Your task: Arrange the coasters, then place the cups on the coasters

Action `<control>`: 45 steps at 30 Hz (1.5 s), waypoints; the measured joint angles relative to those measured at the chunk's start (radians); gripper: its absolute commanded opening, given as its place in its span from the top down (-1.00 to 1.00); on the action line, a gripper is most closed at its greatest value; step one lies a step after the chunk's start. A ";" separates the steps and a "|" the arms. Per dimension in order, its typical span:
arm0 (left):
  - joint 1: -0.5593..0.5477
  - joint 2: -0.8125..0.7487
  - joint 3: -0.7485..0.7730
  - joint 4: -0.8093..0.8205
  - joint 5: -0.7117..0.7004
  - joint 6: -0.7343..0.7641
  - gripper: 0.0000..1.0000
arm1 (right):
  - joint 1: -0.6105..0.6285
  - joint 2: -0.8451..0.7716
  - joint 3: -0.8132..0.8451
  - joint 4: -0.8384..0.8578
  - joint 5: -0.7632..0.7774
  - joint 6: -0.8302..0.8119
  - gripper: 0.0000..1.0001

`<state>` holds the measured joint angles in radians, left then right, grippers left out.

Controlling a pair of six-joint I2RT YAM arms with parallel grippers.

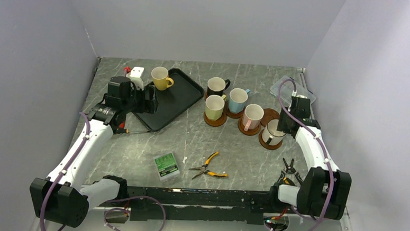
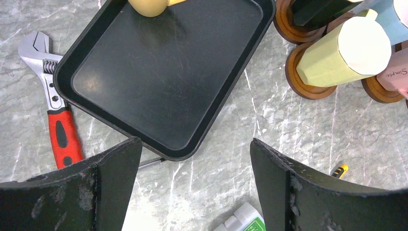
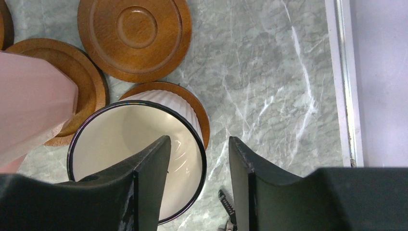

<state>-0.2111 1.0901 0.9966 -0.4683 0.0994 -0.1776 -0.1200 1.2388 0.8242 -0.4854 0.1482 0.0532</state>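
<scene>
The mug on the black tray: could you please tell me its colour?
The mug is yellow-orange with a pale inside, clearest in the top external view.

The tray (image 1: 180, 101) lies in the far left part of the table (image 1: 233, 148), and 1 cup (image 1: 161, 78) stands in its far corner. The wrench (image 2: 57, 120) lies just beside the tray, at its left side. Right of the tray stand 5 more cups (image 1: 239, 100), each on its own coaster (image 1: 214, 122). This group runs from the farthest cup (image 1: 216, 87) rightwards to the nearest cup (image 1: 272, 134). 1 bare coaster (image 1: 271, 115) lies just behind the nearest cup. Near the front edge, the pliers (image 1: 209, 168) lie right of a small box (image 1: 167, 165).
</scene>
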 measured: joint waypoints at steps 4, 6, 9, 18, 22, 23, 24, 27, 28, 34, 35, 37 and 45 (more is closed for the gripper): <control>0.000 0.000 0.000 0.000 0.001 -0.002 -0.77 | 0.000 -0.024 0.000 -0.001 0.004 0.003 -0.14; 0.000 0.000 0.000 0.001 0.004 -0.006 -0.77 | 0.000 -0.043 0.000 -0.003 0.004 0.007 -0.15; 0.001 0.006 0.007 -0.002 0.008 -0.037 -0.77 | 0.000 -0.089 0.002 -0.003 0.003 0.015 -0.16; 0.077 0.211 0.216 0.023 0.013 -0.185 -0.64 | 0.000 -0.250 0.036 0.018 -0.045 0.064 -0.20; 0.102 0.360 0.294 0.048 0.014 -0.259 -0.50 | 0.000 -0.301 0.045 0.052 -0.071 0.081 -0.25; 0.105 0.400 0.312 0.054 0.012 -0.276 -0.47 | 0.000 -0.311 0.045 0.061 -0.075 0.085 -0.25; 0.106 0.426 0.324 0.060 0.010 -0.287 -0.43 | 0.000 -0.321 0.045 0.070 -0.079 0.088 -0.25; 0.109 0.533 0.380 0.069 -0.002 -0.322 -0.31 | 0.000 -0.341 0.046 0.098 -0.099 0.100 -0.25; 0.110 0.567 0.401 0.076 -0.009 -0.333 -0.28 | 0.000 -0.343 0.047 0.108 -0.107 0.105 -0.25; 0.112 0.717 0.512 0.113 -0.045 -0.361 -0.18 | 0.000 -0.336 0.073 0.135 -0.187 0.140 -0.25; 0.113 0.736 0.524 0.118 -0.053 -0.362 -0.17 | 0.000 -0.336 0.075 0.145 -0.205 0.147 -0.26; 0.113 0.770 0.547 0.122 -0.065 -0.362 -0.15 | 0.000 -0.336 0.078 0.161 -0.238 0.162 -0.26; 0.132 0.883 0.620 0.126 -0.099 -0.362 -0.11 | 0.000 -0.336 0.079 0.180 -0.315 0.191 -0.27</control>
<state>-0.0788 1.9728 1.6161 -0.3420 0.0006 -0.5392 -0.1200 0.9031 0.9031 -0.3050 -0.1665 0.2443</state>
